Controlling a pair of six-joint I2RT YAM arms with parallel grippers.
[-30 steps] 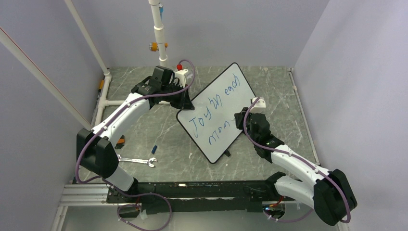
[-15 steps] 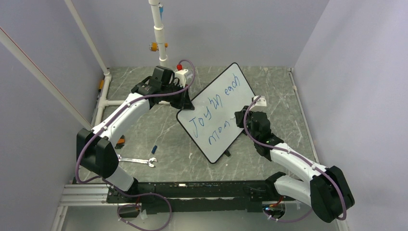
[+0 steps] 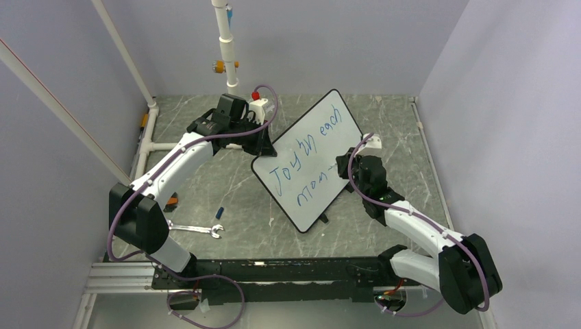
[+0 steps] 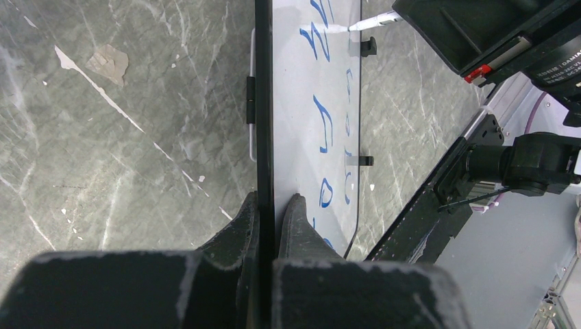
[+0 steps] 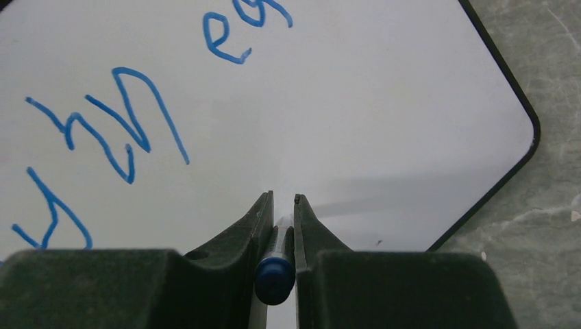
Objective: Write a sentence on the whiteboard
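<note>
The whiteboard (image 3: 307, 211) stands tilted on the table, its rim clamped between the shut fingers of my left gripper (image 3: 264, 147) at the left corner. In the left wrist view the whiteboard (image 4: 308, 68) runs edge-on out of that left gripper (image 4: 274, 205). The sentence (image 3: 312, 152) reads "Joy in each" in blue, with "mom" and a short stroke below it. My right gripper (image 3: 340, 169) is shut on a blue marker (image 5: 275, 274), whose tip touches the board at the end of the second line. The right wrist view shows the right gripper (image 5: 282, 202) over bare whiteboard (image 5: 377, 103).
A wrench (image 3: 195, 228) and a small blue cap (image 3: 219, 211) lie on the marble table at the near left. A white pipe (image 3: 226, 41) rises at the back. The black frame rail (image 3: 274, 271) runs along the near edge.
My right gripper has shifted slightly toward the far right along the second line, and the blue stroke after "mom" has grown. The left arm and the board have stayed put.
</note>
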